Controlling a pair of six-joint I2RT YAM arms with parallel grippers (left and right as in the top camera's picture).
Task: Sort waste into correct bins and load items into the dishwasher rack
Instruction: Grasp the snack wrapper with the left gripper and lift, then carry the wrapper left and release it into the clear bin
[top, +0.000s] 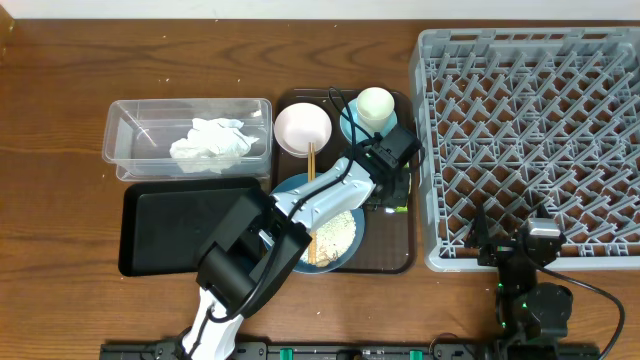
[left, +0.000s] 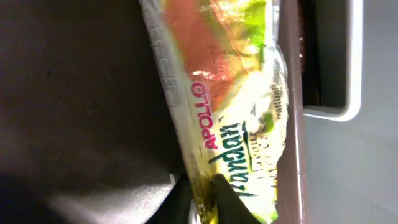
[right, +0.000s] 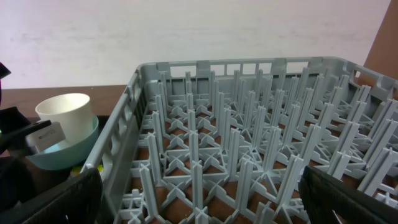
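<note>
My left gripper (top: 392, 193) reaches over the right side of the brown tray (top: 405, 255). In the left wrist view it (left: 202, 199) is shut on the yellow-green snack wrapper (left: 230, 93), which lies along the tray's right rim. The crumpled white napkin (top: 210, 145) lies in the clear tub (top: 125, 115). The black tray (top: 170, 230) sits in front of the tub. On the brown tray are the white bowl (top: 302, 128), the white cup (top: 375, 105) inside the light-blue bowl (top: 350, 128), and the dark-blue dish (top: 292, 188) with rice (top: 337, 235) and chopsticks (top: 311, 165). My right gripper (right: 199, 199) is open and empty.
The grey dishwasher rack (top: 530, 120) fills the right side, with no items among its pegs (right: 249, 143). My right gripper (top: 527, 243) hovers at the rack's front edge. My left arm crosses over the dark-blue dish. The rack wall (left: 354, 62) stands close beside the wrapper.
</note>
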